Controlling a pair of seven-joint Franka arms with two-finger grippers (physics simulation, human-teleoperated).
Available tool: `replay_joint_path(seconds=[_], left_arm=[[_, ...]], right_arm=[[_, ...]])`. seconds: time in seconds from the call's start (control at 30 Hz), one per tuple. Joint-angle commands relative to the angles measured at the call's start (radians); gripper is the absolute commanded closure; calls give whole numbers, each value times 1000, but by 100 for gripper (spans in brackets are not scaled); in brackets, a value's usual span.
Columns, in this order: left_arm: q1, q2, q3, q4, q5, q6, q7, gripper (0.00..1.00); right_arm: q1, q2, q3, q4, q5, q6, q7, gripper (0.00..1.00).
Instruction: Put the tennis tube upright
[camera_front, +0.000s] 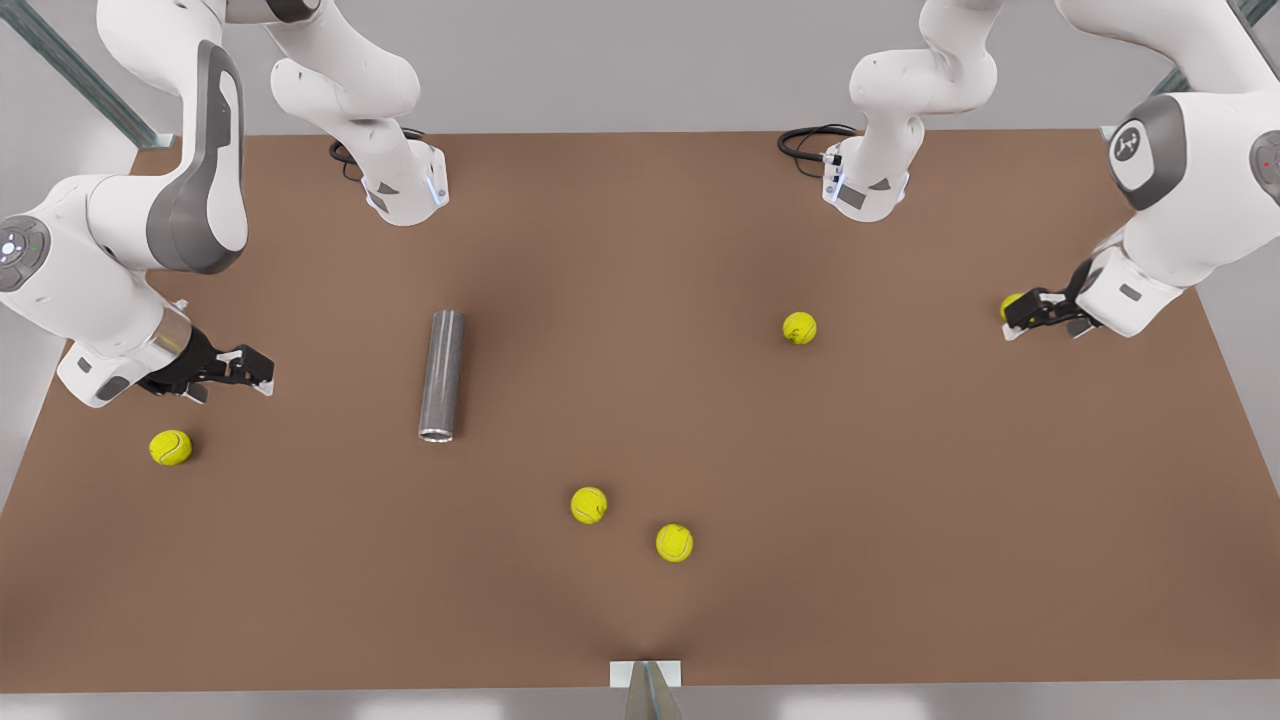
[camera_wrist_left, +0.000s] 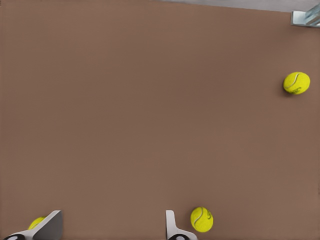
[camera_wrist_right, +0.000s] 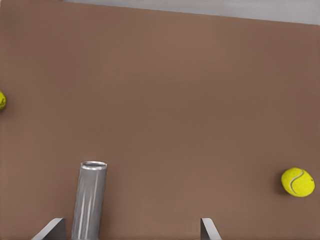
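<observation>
A matte brown table (camera_front: 900, 520) carries one tennis tube (camera_front: 441, 375), a dark grey metallic cylinder with a pale rim, lying flat left of frame centre, and five fuzzy yellow balls. The right claw (camera_front: 250, 372), fingers wide, hovers lower left; the left claw (camera_front: 1025, 320), also wide, sits at the right edge.

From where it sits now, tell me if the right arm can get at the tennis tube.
Probably yes. The right gripper, fingers open, hangs beside the tennis tube, which lies flat on the table. Bare table lies between them. The left gripper waits at the far side.
</observation>
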Motion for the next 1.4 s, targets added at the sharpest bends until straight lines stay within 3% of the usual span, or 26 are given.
replay_joint_path(seconds=[0.0,0.07,0.2,0.4,0.63,1.37], left_arm=[[-56,-1,-1,0,0,8,-4,0],[-56,-1,-1,0,1,8,-4,0],[-58,4,-2,0,3,8,-4,0],[-58,7,-8,0,4,8,-4,0],[-56,13,-8,0,4,8,-4,0],[-56,21,-14,0,4,4,-7,0]], right_arm=[[0,-1,0,0,1,-20,-39,0],[9,7,25,-13,1,-124,-30,0],[183,1,29,-231,37,-95,196,0],[324,24,28,-561,37,377,427,0],[325,86,28,-622,38,446,740,0],[299,274,29,-625,37,578,705,0]])
